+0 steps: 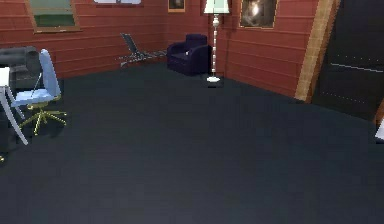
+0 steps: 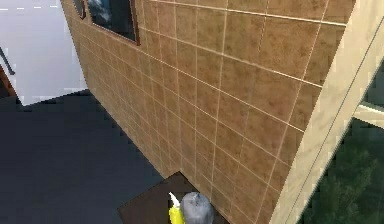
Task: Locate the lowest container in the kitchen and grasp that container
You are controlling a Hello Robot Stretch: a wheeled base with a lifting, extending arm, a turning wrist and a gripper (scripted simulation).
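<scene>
container [image 2: 196, 209] stands just beside yellow bottle [image 2: 176, 213] on dark tabletop [image 2: 145, 208].

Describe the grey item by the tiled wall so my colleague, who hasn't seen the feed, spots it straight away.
In the arm side view, follow the tan tiled wall down to the dark surface at its foot, at the picture's bottom edge. Two small things stand there side by side; the grey container is the right-hand one, rounded and stouter than the slim yellow bottle beside it.
</scene>
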